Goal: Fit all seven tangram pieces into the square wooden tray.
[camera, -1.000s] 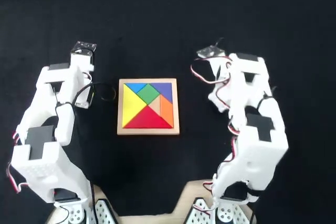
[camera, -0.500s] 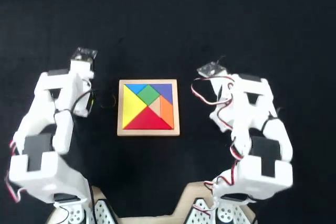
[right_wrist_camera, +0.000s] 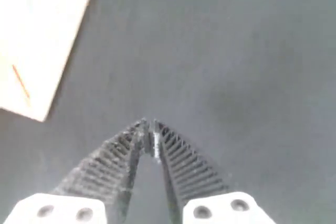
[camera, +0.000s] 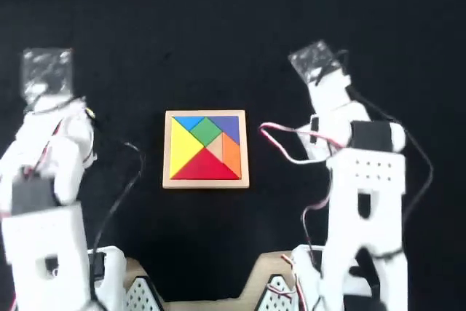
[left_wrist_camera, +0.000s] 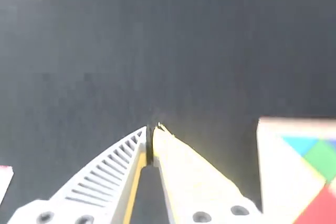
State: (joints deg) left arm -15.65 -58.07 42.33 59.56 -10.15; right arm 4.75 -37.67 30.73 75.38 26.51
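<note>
- Across the black table (camera: 240,27) two white arms stand well apart, the left arm (camera: 45,180) on one side of the tray and the right arm (camera: 362,187) on the other.
- Between them the square wooden tray (camera: 206,183) lies flat, and neither arm touches it.
- Seven pieces fill it edge to edge. The yellow triangle (camera: 183,152) and red triangle (camera: 206,168) are the biggest, beside smaller green, light blue, dark blue, orange and tan ones.
- The left gripper (left_wrist_camera: 152,132) has its fingers pressed together on nothing, above bare table near a tray corner.
- The right gripper (right_wrist_camera: 149,127) is likewise closed and empty over bare table.
</note>
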